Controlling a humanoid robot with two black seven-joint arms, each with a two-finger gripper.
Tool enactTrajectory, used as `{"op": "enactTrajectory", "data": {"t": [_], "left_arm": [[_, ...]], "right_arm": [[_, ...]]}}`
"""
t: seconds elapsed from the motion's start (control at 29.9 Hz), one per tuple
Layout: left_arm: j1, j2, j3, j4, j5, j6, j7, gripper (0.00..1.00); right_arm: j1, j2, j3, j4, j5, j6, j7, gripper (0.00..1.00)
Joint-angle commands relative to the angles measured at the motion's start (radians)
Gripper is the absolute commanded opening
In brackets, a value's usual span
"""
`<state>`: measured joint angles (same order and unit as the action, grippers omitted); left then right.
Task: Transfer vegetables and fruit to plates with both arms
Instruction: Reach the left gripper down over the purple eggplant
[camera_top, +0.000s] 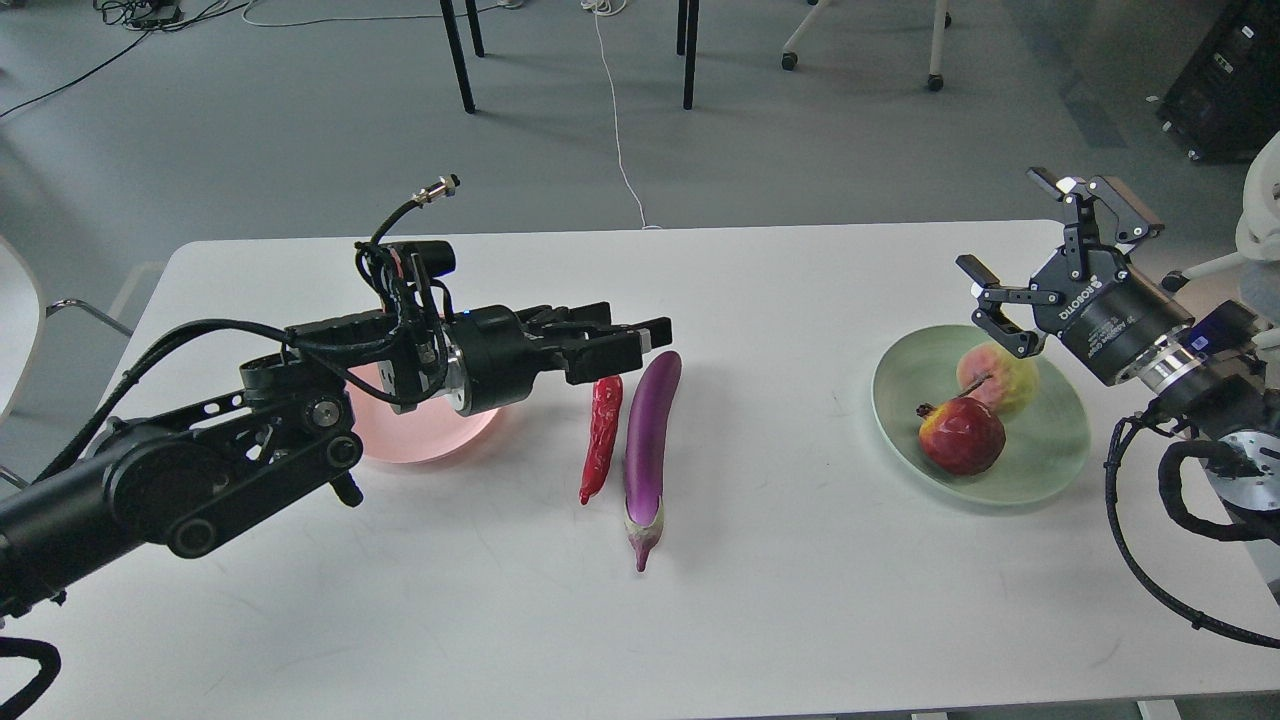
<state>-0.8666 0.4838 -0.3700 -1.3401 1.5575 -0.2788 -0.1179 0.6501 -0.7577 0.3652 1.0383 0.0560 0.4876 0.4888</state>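
1. Grey office flooring, chair legs and trailing cables are lying behind a white table (780, 620), which is carrying everything for the task.
2. Both fruits are already sitting inside the pale green plate (1050, 470) on the right: the dark red pomegranate (962, 436) is nearer me, and the yellow-green fruit (1005, 380) is touching it from behind.
3. The right gripper (1020, 265) is hovering high above the table near the far rim of that plate, its fingers spread wide and holding nothing.
4. The red chili pepper (602, 436) and the purple eggplant (648, 450) are lying side by side on the bare table, just apart, running away from me, the eggplant's pale stem cap pointing toward me.
5. The left gripper (655, 340) is reaching in sideways, its tips hanging over the far end of the chili and just beside the eggplant's far end; the fingers look nearly closed and empty.
6. The pink plate (440, 445) is waiting close behind that arm, largely hidden by it.
7. Judging by looks, the eggplant is glossy, probably slippery and the heavier of the two, so gripping across its middle seems safest.
8. The chili seems light and wrinkled, offering friction; a mid-body pinch should be holding it level.
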Motion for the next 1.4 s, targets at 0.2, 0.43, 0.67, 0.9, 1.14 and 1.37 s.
{"op": "enactTrajectory", "data": {"t": [0.2,0.43,0.67,0.9,1.14,1.37], "left_arm": [[-0.261,-0.106,0.31,0.088,0.032,-0.126,0.196,0.98],[-0.282,-0.295,0.31,0.24,0.032,-0.192,0.247,0.98],[-0.273,-0.444,0.313,0.358,0.032,-0.209,0.274,0.98],[-0.282,-0.482,0.405,0.418,0.055,-0.203,0.271,0.98],[-0.279,-0.481,0.407,0.421,0.053,-0.204,0.27,0.98],[-0.273,-0.476,0.408,0.423,0.055,-0.204,0.271,0.98]], "right_arm": [[-0.018,0.001,0.0,-0.006,-0.002,0.001,0.0,0.99],[-0.018,0.003,0.0,-0.006,-0.005,0.001,0.0,0.99],[-0.021,-0.005,0.0,-0.004,-0.01,0.001,0.0,0.99],[-0.037,-0.009,0.0,-0.001,-0.012,0.001,0.0,0.99],[-0.05,-0.009,0.0,-0.001,-0.015,0.001,0.0,0.99],[-0.05,-0.009,-0.002,0.002,-0.015,0.001,0.0,0.99]]}}
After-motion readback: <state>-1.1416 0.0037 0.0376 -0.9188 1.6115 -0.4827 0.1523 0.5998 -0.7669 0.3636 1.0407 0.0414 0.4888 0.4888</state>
